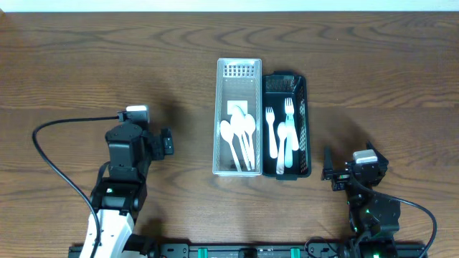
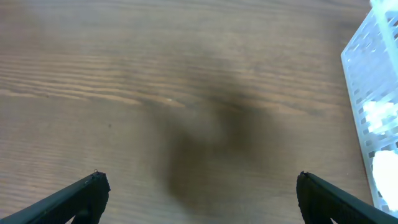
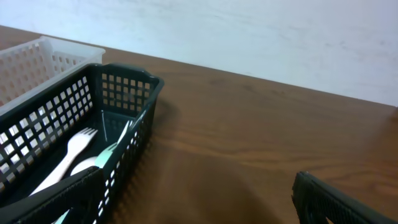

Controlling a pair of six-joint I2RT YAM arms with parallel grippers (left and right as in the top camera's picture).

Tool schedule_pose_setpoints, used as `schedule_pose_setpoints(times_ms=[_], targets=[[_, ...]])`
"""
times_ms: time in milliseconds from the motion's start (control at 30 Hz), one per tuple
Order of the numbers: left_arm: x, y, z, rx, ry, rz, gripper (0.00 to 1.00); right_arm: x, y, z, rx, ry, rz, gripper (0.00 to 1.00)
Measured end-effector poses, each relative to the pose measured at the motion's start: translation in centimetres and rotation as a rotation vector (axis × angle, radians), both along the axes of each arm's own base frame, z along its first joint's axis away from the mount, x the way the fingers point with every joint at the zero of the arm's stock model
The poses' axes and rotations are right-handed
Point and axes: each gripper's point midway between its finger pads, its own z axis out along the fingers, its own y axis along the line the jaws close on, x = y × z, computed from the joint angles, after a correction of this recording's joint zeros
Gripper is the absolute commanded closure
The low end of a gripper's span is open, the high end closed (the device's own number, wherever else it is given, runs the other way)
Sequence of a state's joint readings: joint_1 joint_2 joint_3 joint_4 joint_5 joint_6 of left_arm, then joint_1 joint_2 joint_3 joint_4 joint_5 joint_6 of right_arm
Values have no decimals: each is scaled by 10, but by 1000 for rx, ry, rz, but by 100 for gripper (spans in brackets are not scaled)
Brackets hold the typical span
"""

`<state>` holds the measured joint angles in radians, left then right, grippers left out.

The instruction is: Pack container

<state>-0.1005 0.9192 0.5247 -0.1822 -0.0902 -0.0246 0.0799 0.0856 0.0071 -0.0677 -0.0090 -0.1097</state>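
A white slotted basket (image 1: 222, 93) stands mid-table holding several white spoons (image 1: 239, 135). Touching its right side is a black slotted basket (image 1: 305, 107) holding white and pale green forks (image 1: 282, 132). My left gripper (image 1: 166, 141) is open and empty over bare wood, left of the white basket, whose corner shows in the left wrist view (image 2: 373, 87). My right gripper (image 1: 328, 172) is open and empty, just right of the black basket's near end; the right wrist view shows that basket (image 3: 124, 87) with forks (image 3: 78, 152) inside.
The wooden table (image 1: 86, 64) spreads around both baskets. A black cable (image 1: 50, 154) loops off the left arm at the left. A pale wall (image 3: 249, 31) lies beyond the table's far edge.
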Motion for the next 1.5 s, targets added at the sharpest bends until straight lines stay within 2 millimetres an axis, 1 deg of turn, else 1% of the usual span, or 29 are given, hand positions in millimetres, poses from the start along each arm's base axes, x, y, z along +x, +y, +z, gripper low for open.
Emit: schedule_pose_setpoints(times_ms=[367, 600, 667, 733, 800, 933, 1000, 1067, 1133, 1200, 1333, 1433, 1500], targets=[[1, 0, -16, 5, 56, 0, 2, 0, 0, 0, 0, 0, 0, 1], [0, 0, -18, 7, 65, 0, 2, 0, 0, 0, 0, 0, 0, 1], [-8, 2, -22, 14, 98, 4, 2, 0, 0, 0, 0, 0, 1, 1], [-22, 4, -26, 21, 139, 8, 2, 0, 0, 0, 1, 0, 2, 1], [-36, 6, -20, 24, 137, 11, 2, 0, 0, 0, 1, 0, 3, 1], [-60, 9, 9, 14, 38, 13, 2, 0, 1, 0, 1, 2, 3, 1], [-69, 11, 31, 8, -69, 15, 2, 0, 1, -1, 1, 2, 3, 1], [-77, 12, 44, 2, -163, 16, 2, 0, 1, 0, 1, 2, 3, 1], [-84, 13, 45, -2, -228, 19, 2, 0, 1, 0, 1, 2, 3, 1], [-86, 15, 39, -1, -283, 25, 2, 0, 1, -1, 1, 3, 3, 1], [-76, 18, 28, 5, -410, 45, 2, 0, 1, -1, 1, 3, 3, 1], [-64, 20, 27, 4, -529, 66, 2, 0, 1, -1, 1, 3, 3, 1], [-60, 22, 25, 13, -570, 77, 2, 0, 1, -1, 1, 5, 3, 1]])
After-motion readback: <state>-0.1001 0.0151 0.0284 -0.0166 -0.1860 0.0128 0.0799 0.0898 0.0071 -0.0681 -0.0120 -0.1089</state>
